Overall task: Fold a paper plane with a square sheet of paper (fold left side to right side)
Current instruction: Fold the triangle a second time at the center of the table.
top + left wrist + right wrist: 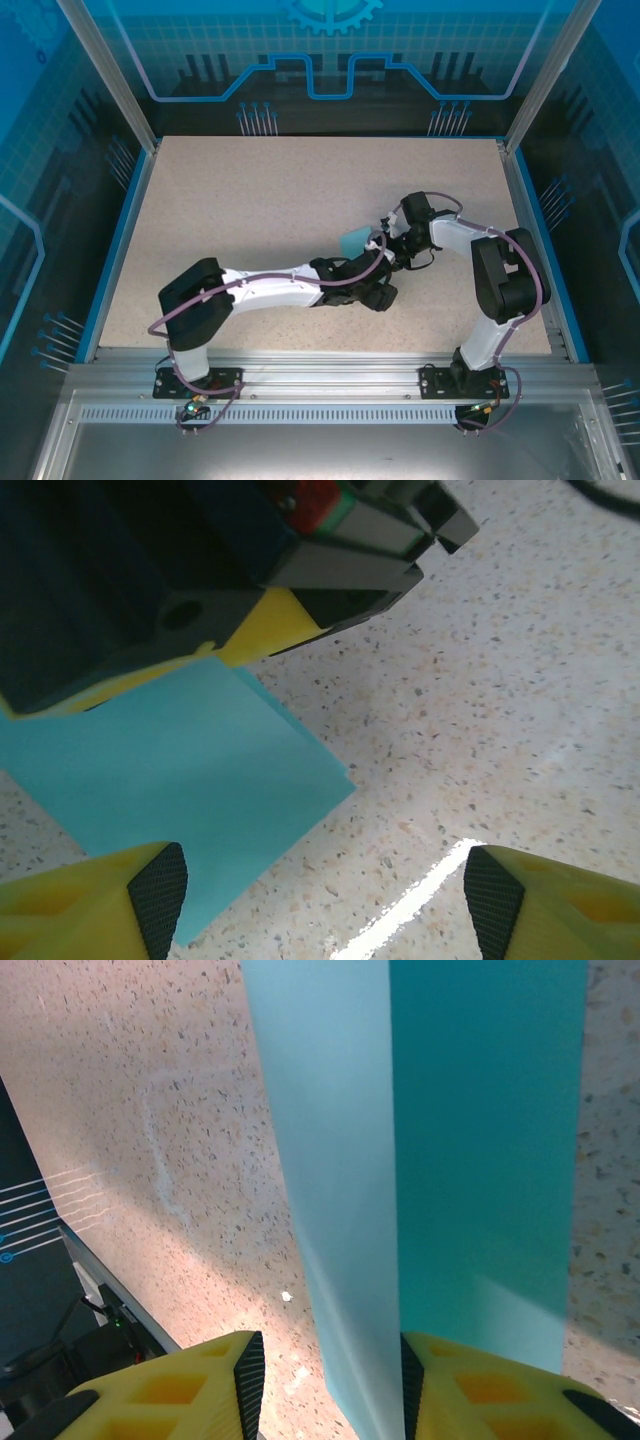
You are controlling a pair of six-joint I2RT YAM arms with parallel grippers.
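The square sheet of paper (190, 780) lies folded on the speckled table, light blue, with a sharp corner pointing right. In the top view the paper (354, 240) peeks out beside both wrists at the table's middle. My left gripper (325, 900) hovers over the paper's near corner, open wide, with bare table between its pads. My right gripper (325, 1385) is open; a paler layer of the paper (340, 1160) runs up between its fingers, against the right pad (410, 1385) and apart from the left one. In the left wrist view one yellow finger (262, 630) of the right gripper rests on the paper's far edge.
The two arms cross close together at mid-table, the left gripper (377, 296) just in front of the right gripper (386, 246). A blue-rimmed frame (120, 230) and metal posts bound the table. Speckled tabletop (260, 190) stretches to the left and back.
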